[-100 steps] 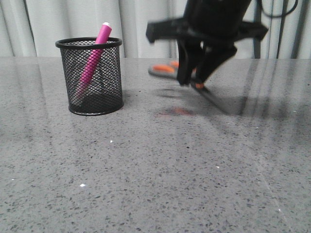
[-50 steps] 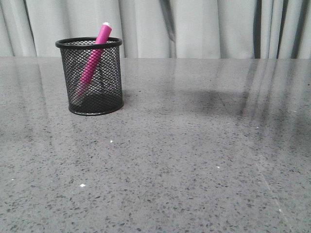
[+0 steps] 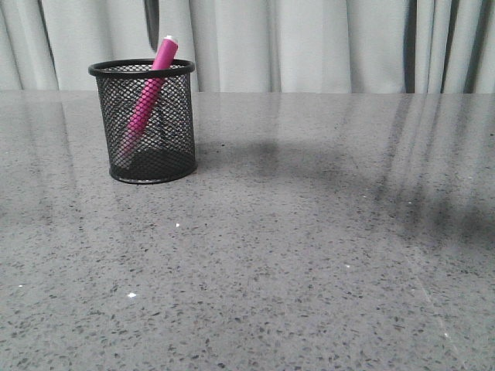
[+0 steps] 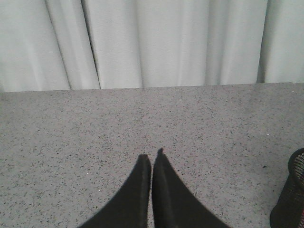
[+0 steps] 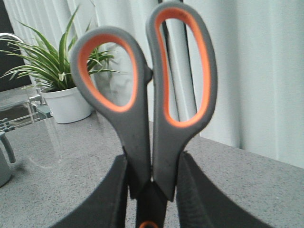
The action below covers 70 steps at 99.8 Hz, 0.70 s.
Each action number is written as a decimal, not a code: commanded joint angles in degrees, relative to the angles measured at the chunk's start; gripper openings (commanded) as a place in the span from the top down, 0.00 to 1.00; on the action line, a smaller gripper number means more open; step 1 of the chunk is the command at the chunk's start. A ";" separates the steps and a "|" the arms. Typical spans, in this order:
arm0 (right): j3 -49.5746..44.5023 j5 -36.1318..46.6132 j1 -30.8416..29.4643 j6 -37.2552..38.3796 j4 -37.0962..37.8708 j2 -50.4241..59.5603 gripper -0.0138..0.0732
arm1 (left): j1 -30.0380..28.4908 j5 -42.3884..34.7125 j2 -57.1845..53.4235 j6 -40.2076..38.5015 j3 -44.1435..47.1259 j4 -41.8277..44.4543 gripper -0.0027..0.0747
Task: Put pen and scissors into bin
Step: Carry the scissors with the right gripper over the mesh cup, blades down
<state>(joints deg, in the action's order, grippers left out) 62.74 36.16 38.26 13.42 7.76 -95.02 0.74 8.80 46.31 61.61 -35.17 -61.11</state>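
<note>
The bin, a black wire-mesh cup, stands on the grey table at the left. The pink pen leans inside it, its white tip above the rim. The dark blade of the scissors hangs down from the top edge, just above the bin's rim. In the right wrist view my right gripper is shut on the scissors near the pivot, the orange-lined handles pointing away from the wrist. My left gripper is shut on nothing, well above the table, with the bin's wall off to one side.
Pale curtains hang behind the table's far edge. A potted plant in a white pot and a clear stand show beyond the scissors in the right wrist view.
Earlier the right gripper held the scissors low over the table right of the bin. It rose out of the front view, and now the blade tip hangs above the bin.
</note>
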 commanded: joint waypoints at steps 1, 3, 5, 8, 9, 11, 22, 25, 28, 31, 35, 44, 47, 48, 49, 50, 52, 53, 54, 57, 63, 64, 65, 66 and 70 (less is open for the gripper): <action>1.57 7.42 0.08 -0.04 0.54 0.89 0.92 | -0.11 -1.98 -0.61 -0.71 -1.64 -1.10 0.99; 1.57 7.42 0.08 -0.04 0.54 0.62 0.92 | -0.11 -1.98 -0.61 -0.71 -1.64 -1.10 0.99; 1.57 7.42 0.08 -0.04 0.54 0.20 0.92 | -0.11 -1.98 -0.61 -0.71 -1.64 -1.10 0.99; 1.57 7.51 0.08 -0.04 0.54 -0.10 0.92 | -0.11 -1.98 -0.61 -0.71 -1.64 -1.10 0.99; 1.57 7.51 0.08 -0.04 0.54 -0.37 0.92 | -0.11 -1.98 -0.61 -0.71 -1.64 -1.10 0.99; 1.57 7.51 0.08 -0.04 0.54 -0.68 0.92 | -0.11 -1.98 -0.61 -0.71 -1.64 -1.10 0.99; 1.57 7.66 -0.03 -0.04 0.54 -2.11 0.92 | -0.11 -1.98 -0.61 -0.71 -1.64 -1.10 0.99; 1.57 7.66 -0.03 -0.04 0.54 -2.51 0.92 | -0.11 -1.98 -0.61 -0.71 -1.64 -1.10 0.99; 1.57 7.79 -0.03 -0.04 0.54 -2.81 0.92 | -0.11 -1.98 -0.61 -0.71 -1.64 -1.10 0.99; 1.57 7.80 -0.03 -0.04 0.54 -3.11 0.92 | -0.11 -1.98 -0.61 -0.71 -1.64 -1.10 0.99; 1.57 7.80 -0.03 -0.04 0.54 -3.25 0.92 | -0.11 -1.98 -0.61 -0.71 -1.64 -1.10 0.99; 0.82 7.80 -0.03 -0.04 0.54 -3.37 0.92 | -0.11 -1.98 -0.61 -0.71 -1.64 -1.10 0.99; 0.49 7.80 -0.03 -0.04 0.54 -3.37 0.92 | -0.11 -1.98 -0.61 -0.71 -1.64 -1.10 0.99; 0.31 7.80 -0.03 -0.14 0.54 -3.37 0.92 | -0.11 -1.98 -0.61 -0.71 -1.64 -1.10 0.99; 0.29 7.80 -0.03 -0.14 0.54 -3.37 0.92 | -0.11 -1.98 -0.61 -0.71 -1.64 -1.10 0.99; 0.20 7.80 -0.03 -0.14 0.54 -3.37 0.92 | -0.11 -1.98 -0.61 -0.71 -1.64 -1.10 0.99; -0.10 7.80 -0.03 -0.14 0.54 -3.37 0.92 | -0.11 -1.98 -0.61 -0.71 -1.64 -1.10 0.99; -0.09 7.80 -0.03 -0.14 0.54 -3.37 0.92 | -0.11 -1.98 -0.61 -0.71 -1.64 -1.10 0.99; -0.25 7.80 -0.03 -0.14 0.54 -3.37 0.92 | -0.11 -1.98 -0.61 -0.71 -1.64 -1.10 0.99; -0.49 7.80 -0.03 -0.14 0.54 -3.37 0.92 | -0.11 -1.98 -0.61 -0.71 -1.64 -1.10 0.99; -1.11 7.80 -0.03 -0.48 0.54 -3.37 0.92 | -0.11 -1.98 -0.61 -0.71 -1.64 -1.10 0.99; -1.21 7.80 -0.03 -0.59 0.65 -3.37 0.92 | -0.11 -1.98 -0.61 -0.71 -1.64 -1.10 0.99; -1.37 7.80 -0.03 -0.56 0.65 -3.37 0.92 | -0.11 -1.98 -0.61 -0.71 -1.64 -1.10 0.99; -1.55 7.80 -0.03 -0.61 0.65 -3.37 0.92 | -0.11 -1.98 -0.61 -0.71 -1.64 -1.10 0.99; -2.04 7.91 -0.03 -0.70 0.65 -3.37 0.92 | -0.11 -1.98 -0.61 -0.71 -1.64 -1.10 0.99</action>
<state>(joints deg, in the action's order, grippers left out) 60.06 38.47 38.26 13.30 8.42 -101.06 0.74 8.80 46.31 61.61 -35.17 -61.11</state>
